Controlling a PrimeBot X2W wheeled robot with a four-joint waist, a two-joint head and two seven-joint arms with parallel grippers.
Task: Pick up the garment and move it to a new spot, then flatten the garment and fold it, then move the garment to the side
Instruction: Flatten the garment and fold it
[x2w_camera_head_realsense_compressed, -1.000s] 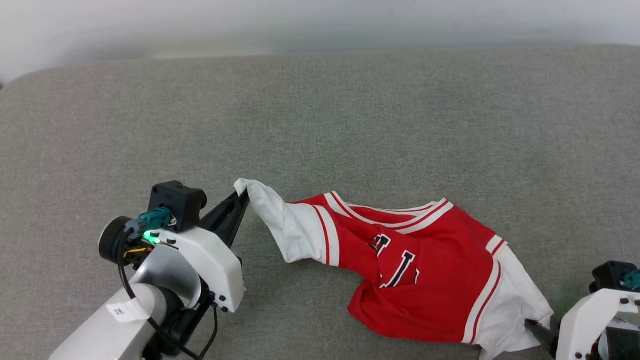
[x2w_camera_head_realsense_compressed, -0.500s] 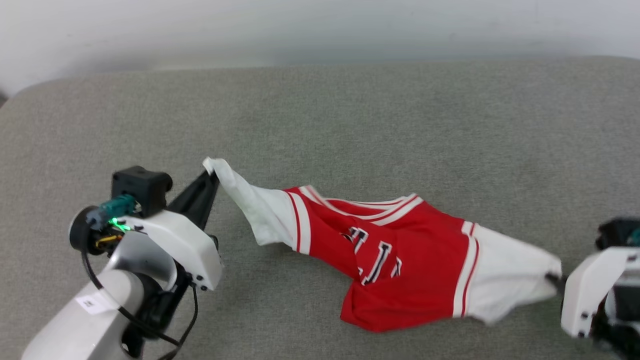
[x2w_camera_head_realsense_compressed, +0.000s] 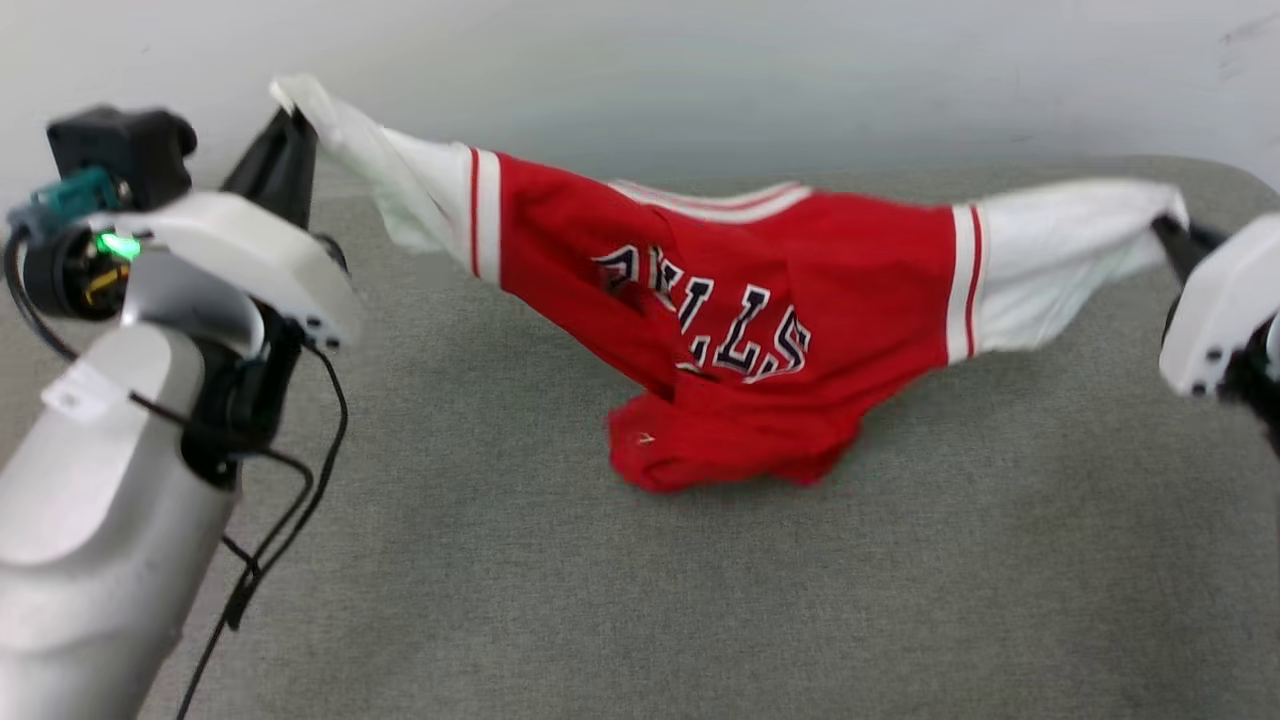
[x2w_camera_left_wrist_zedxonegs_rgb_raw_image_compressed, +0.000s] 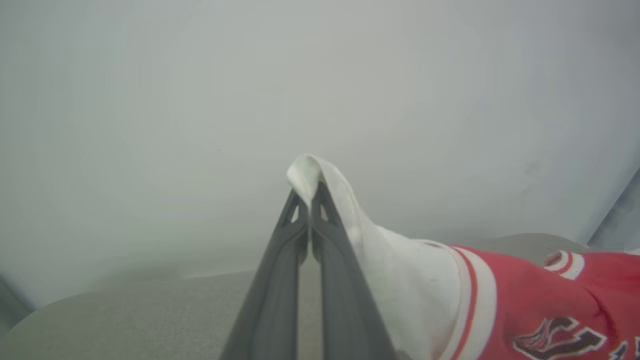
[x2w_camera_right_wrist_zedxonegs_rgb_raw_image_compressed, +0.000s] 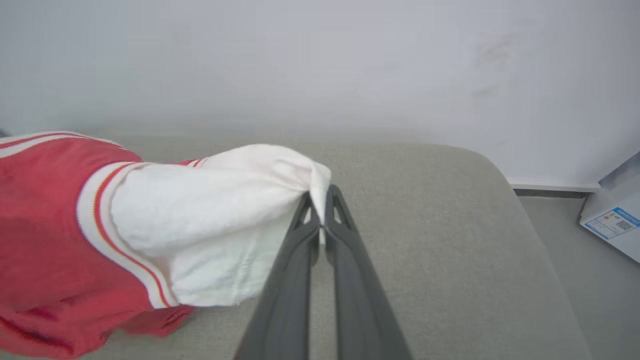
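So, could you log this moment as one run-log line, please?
garment: held stretched | left gripper: shut on one sleeve | right gripper: shut on other sleeve | lower part: sagging onto grey cushion

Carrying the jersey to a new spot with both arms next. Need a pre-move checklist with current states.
1. Left gripper shut on a white sleeve end of the garment: ok.
2. Right gripper shut on the other sleeve end: ok.
3. Garment stretched between the grippers, lettering facing the head camera: ok.
4. Hem off the grey cushion: not ok; the lower red part hangs bunched and seems to rest on it.
5. Grip depth: cannot tell; only the sleeve edges look pinched.
6. Box on the floor, apart from the right gripper: ok.
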